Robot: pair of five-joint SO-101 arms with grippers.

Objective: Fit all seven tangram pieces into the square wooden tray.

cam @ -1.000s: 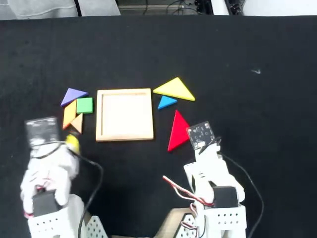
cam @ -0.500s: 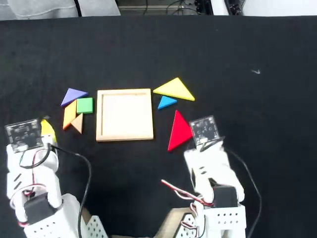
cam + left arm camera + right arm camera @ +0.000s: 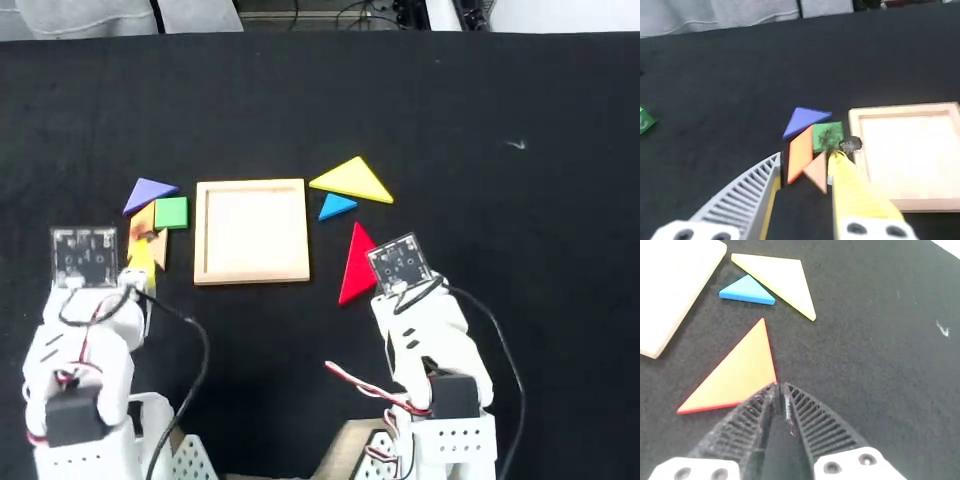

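The square wooden tray [image 3: 250,232] lies with nothing in it at the table's middle. To its left sit a purple triangle [image 3: 148,193], green square [image 3: 171,212], orange parallelogram [image 3: 140,230] and small tan triangle [image 3: 158,250]. On the tray's right lie a yellow triangle [image 3: 352,181], blue triangle [image 3: 336,206] and red triangle [image 3: 358,262]. My left gripper [image 3: 805,162] is open over the orange parallelogram [image 3: 800,157] and tan triangle [image 3: 817,172]. My right gripper [image 3: 780,390] is shut, its tips just off the red triangle's [image 3: 740,375] near corner.
The black cloth stretches wide and bare to the right and behind the pieces. A small green object [image 3: 644,120] shows at the edge of the left wrist view. Both arm bases stand at the table's near edge.
The left arm swung out to the left, then came back and forward over the orange and tan pieces. The right arm shifted slightly beside the red triangle.
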